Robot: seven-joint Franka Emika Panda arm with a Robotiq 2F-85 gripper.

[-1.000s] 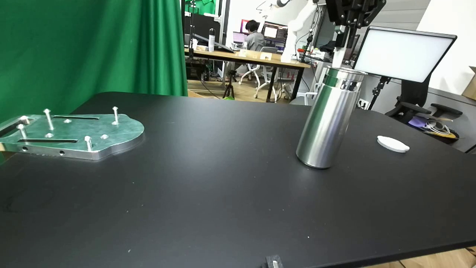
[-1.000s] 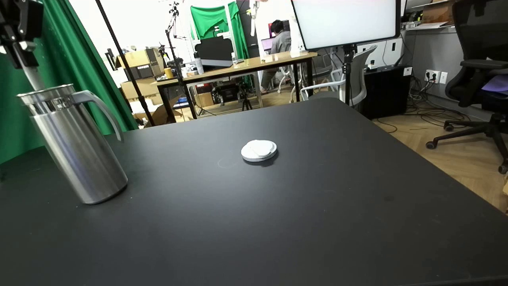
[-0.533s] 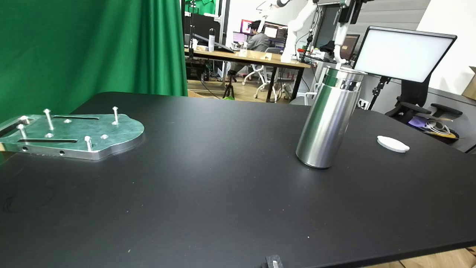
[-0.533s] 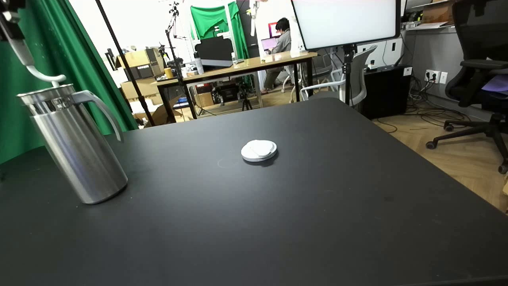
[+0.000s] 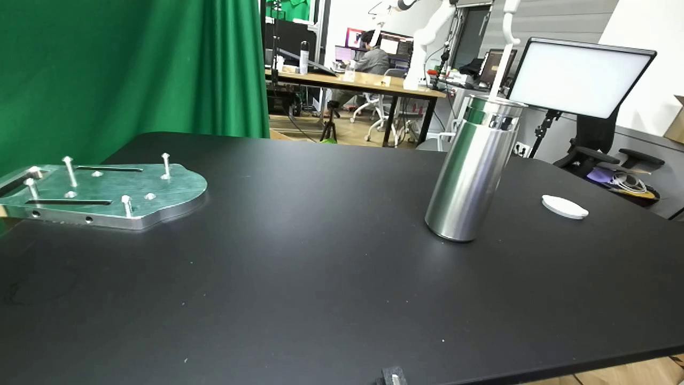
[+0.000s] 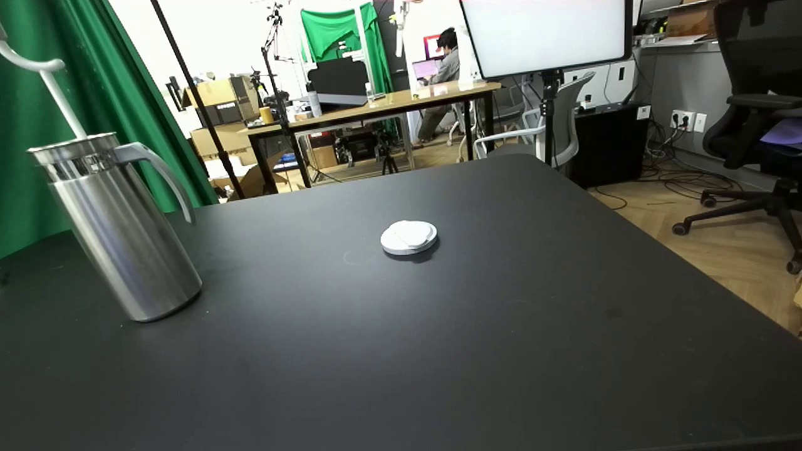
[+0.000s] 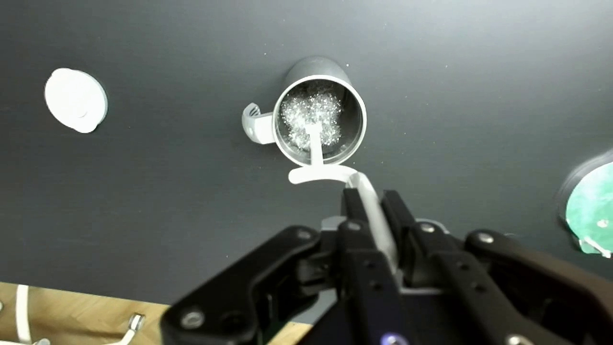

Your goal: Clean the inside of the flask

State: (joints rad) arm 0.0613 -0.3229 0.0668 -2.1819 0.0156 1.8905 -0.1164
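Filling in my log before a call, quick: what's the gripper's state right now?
Gripper: closed, holding the white brush.

Brushed metal gleaming on the flask (image 5: 473,176), smooth plastic look to the brush (image 7: 330,172), bristles (image 7: 321,108) rough and glinting, lid (image 6: 408,235) smooth too, matt table (image 5: 299,278), cloth curtain (image 5: 176,69)!

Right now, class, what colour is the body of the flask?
Silvery grey, metallic; the flask's body shows best in an exterior view.
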